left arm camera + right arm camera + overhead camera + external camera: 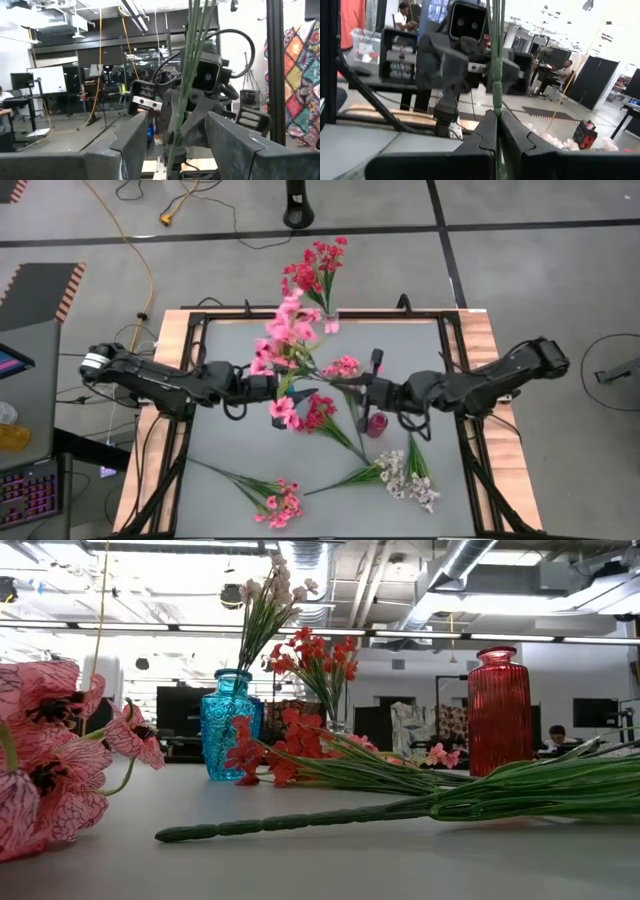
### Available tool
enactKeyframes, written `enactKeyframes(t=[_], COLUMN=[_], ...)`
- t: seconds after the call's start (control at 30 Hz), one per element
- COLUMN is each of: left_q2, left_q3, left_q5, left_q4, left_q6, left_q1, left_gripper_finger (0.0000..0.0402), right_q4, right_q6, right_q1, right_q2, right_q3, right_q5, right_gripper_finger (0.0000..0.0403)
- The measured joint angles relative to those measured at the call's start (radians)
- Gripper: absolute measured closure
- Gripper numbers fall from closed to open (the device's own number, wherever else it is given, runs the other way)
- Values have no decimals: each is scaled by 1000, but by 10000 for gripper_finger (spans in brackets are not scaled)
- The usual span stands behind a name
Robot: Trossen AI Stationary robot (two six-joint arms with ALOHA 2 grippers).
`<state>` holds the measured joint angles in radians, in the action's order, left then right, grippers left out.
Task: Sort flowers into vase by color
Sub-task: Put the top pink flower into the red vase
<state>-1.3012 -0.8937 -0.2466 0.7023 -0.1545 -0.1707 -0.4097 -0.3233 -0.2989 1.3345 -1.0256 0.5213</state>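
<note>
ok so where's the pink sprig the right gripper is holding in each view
High view: pink sprig at centre, between both grippers.
Low view: cannot pick it out.
Left wrist view: its green stems stand between the open fingers of the left gripper.
Right wrist view: its stem is clamped in the right gripper.
Shared landmark: the right gripper, except in the low view.

In the low view the big pink blossoms (45, 755) are cut off by the left edge; the green stems (520, 795) run out past the right edge, so their blooms are unseen; neither gripper shows there. In the left wrist view the stems (192, 60) leave by the top edge; blossom colour cannot be told. From above, the blue vase (283, 415) is mostly hidden under pink flowers (285, 340).
</note>
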Motion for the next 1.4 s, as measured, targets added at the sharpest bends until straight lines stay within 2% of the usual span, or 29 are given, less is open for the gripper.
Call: enactKeyframes(t=[0.17, 0.4, 0.53, 0.8, 0.97, 1.13, 1.4], left_q2=[-41, -61, -62, -62, -62, -61, -60], left_q3=[-38, -55, -55, -55, -55, -55, -55], left_q5=[40, 39, 32, 21, 18, -6, -27], left_q4=[0, 4, -2, -12, -19, -58, -148], left_q6=[0, 0, -3, -2, 0, 9, 27], left_q1=[0, 0, 0, 1, 0, 0, 0], left_gripper_finger=[214, 221, 260, 385, 389, 394, 394], right_q4=[-63, -121, -124, -137, -136, -111, 48], right_q6=[0, 0, 0, 2, 11, 8, 48], right_q1=[0, 3, 8, 19, 19, 18, 18], right_q2=[48, 97, 101, 101, 101, 90, -1], right_q3=[0, 0, 0, 0, 0, 0, -4], right_q5=[0, 0, 0, -1, -1, -1, 1], right_gripper_finger=[367, 367, 367, 367, 364, 329, 231])
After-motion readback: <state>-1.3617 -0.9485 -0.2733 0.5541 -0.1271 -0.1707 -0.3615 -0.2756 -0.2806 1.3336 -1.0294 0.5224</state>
